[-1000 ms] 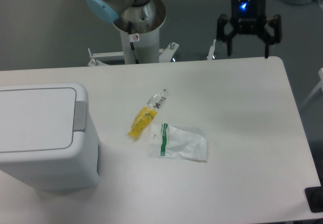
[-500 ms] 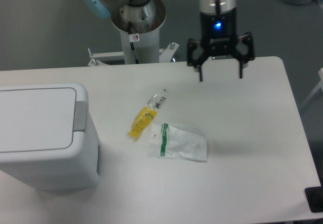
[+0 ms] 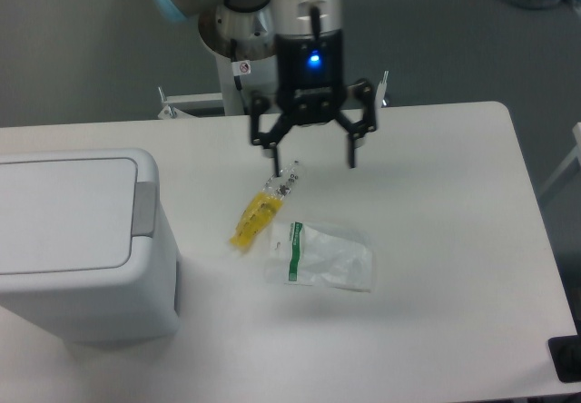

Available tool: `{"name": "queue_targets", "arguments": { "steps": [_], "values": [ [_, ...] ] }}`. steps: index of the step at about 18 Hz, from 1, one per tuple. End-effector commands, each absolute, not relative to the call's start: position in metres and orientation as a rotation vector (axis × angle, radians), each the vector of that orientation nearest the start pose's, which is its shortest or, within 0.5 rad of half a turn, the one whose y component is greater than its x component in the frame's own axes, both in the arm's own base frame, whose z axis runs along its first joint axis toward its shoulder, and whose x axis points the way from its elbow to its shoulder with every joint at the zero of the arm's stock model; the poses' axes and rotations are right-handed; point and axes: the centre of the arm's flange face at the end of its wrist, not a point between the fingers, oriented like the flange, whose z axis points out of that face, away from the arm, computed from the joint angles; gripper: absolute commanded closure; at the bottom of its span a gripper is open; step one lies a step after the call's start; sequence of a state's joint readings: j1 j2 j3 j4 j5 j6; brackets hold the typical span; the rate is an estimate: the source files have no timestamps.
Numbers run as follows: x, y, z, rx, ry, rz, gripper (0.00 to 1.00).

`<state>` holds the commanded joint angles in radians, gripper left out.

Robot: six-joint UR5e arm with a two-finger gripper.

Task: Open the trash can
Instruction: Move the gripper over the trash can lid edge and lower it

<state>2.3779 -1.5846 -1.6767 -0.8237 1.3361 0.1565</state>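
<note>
The trash can [image 3: 77, 240] is a large white-grey bin at the left edge of the table. Its flat lid is shut and its grey push tab [image 3: 143, 209] faces right. My gripper [image 3: 313, 161] hangs open and empty above the table's middle back, well to the right of the can. Its fingertips point down, high above and behind the yellow-and-clear plastic bag [image 3: 262, 207].
A clear bag with green print [image 3: 322, 257] lies right of the yellow bag. The arm's base [image 3: 245, 49] stands behind the table's back edge. A dark object [image 3: 566, 358] sits at the table's front right corner.
The gripper has moved left and a little toward the front, from the back right of the table to above the middle. It stays open. The can and bags have not moved.
</note>
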Motion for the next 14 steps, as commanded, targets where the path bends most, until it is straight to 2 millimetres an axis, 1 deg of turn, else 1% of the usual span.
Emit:
{"name": "queue_targets", "arguments": {
  "steps": [2,3,5,6,8,10,12,14],
  "values": [
    [-0.259,0.493,0.519,-2.393,-0.659,0.095,0.0],
    [-0.256,0.495,0.518,-2.397,-0.653,0.091,0.0],
    [-0.241,0.506,0.519,-2.406,-0.61,0.077,0.0],
    [-0.236,0.511,0.515,-2.416,-0.598,0.068,0.0],
    [-0.234,0.517,0.509,-2.428,-0.588,0.057,0.0],
    [-0.223,0.528,0.503,-2.444,-0.557,0.043,0.0],
    [-0.22,0.534,0.494,-2.462,-0.548,0.029,0.0],
    [-0.219,0.538,0.49,-2.465,-0.541,0.026,0.0]
  ]
}}
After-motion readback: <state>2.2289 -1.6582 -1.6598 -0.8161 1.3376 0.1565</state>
